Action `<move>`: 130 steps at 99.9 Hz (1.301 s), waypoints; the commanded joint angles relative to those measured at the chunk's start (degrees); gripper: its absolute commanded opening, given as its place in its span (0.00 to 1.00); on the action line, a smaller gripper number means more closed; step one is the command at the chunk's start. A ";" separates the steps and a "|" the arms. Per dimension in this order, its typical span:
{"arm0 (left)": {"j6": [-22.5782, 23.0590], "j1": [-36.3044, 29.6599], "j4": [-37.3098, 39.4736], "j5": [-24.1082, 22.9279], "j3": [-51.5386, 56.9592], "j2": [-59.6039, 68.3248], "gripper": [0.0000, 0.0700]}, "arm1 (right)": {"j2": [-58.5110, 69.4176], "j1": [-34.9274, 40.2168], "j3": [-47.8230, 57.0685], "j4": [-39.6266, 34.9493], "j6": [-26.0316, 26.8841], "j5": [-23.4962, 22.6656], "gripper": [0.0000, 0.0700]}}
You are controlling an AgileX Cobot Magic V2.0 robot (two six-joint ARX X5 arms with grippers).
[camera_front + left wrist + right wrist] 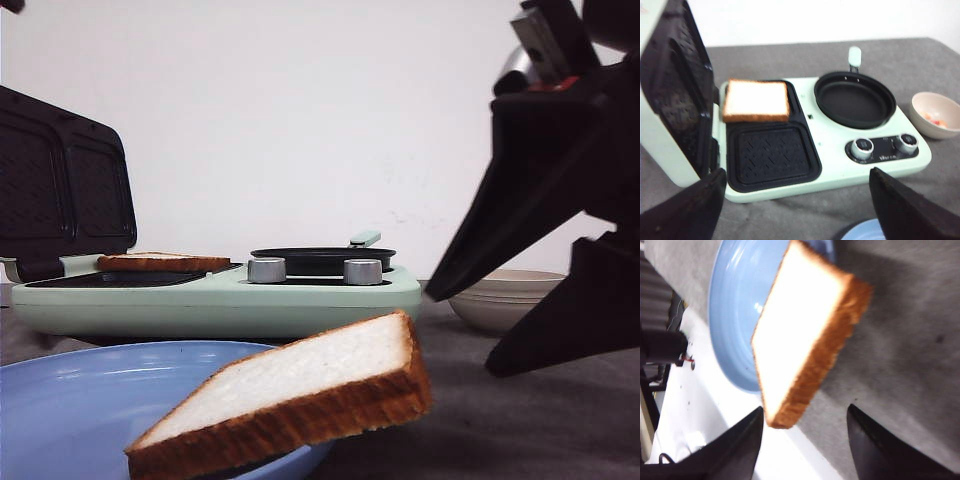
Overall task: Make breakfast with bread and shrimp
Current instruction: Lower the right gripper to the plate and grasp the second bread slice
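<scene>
— So, starting left of the mint-green breakfast maker (215,300): what's there?

— Its dark ribbed lid (62,185) stands open at its left end. Behind that, on the far sandwich plate, one bread slice (756,100) lies flat, square, white-faced with a golden crust. The near sandwich plate (771,156) is black with a raised waffle pattern.

— And to the right on the maker?

— A round, shallow black pan (855,98) with a pale green handle (854,55) pointing away, then two silver knobs (862,146) at the maker's front right.

— The second slice?

— In front of the maker, a second bread slice (290,398) leans on the rim of a glossy blue plate (80,410). It is tilted, its upper corner raised to the right, low end over the plate. Spongy white face, rough brown crust.

— Right of the maker?

— A beige bowl (938,114), smooth and rounded, with small pale and orange shrimp (935,118) inside, rather blurred. All sits on grey cloth (520,420).

— The pincers?

— The left gripper (796,200) hovers in front of the maker, black fingers spread wide, holding nothing. The right gripper (805,440) is also spread wide, near the tilted slice's low edge, gripping nothing.
</scene>
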 commanded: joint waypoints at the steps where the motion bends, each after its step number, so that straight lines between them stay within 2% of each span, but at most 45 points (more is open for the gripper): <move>1: -0.13 -0.24 0.55 -1.14 0.37 -0.37 0.73 | 1.18 1.27 0.09 1.36 1.42 0.02 0.47; 77: -0.13 -0.24 -1.64 -1.53 0.37 -1.84 0.73 | 9.88 7.58 0.09 10.97 5.16 -0.68 0.46; 82: -0.13 -0.24 -1.66 -1.53 0.37 -1.84 0.73 | 10.12 7.87 0.09 11.45 5.33 -0.66 0.40; 92: -0.13 -0.24 -1.66 -1.53 0.37 -1.84 0.73 | 10.19 8.17 0.09 12.72 5.64 -0.68 0.10; 96: -0.13 -0.24 -1.66 -1.53 0.37 -1.84 0.73 | 10.19 8.17 0.09 12.98 5.92 -0.66 0.01; 116: -0.11 -0.24 -2.08 -1.53 0.37 -1.86 0.73 | 10.03 8.17 0.11 15.91 7.63 -0.76 0.00; 130: -0.13 -0.24 -2.08 -1.53 0.37 -1.97 0.73 | 8.90 8.17 0.22 22.23 11.13 -1.03 0.00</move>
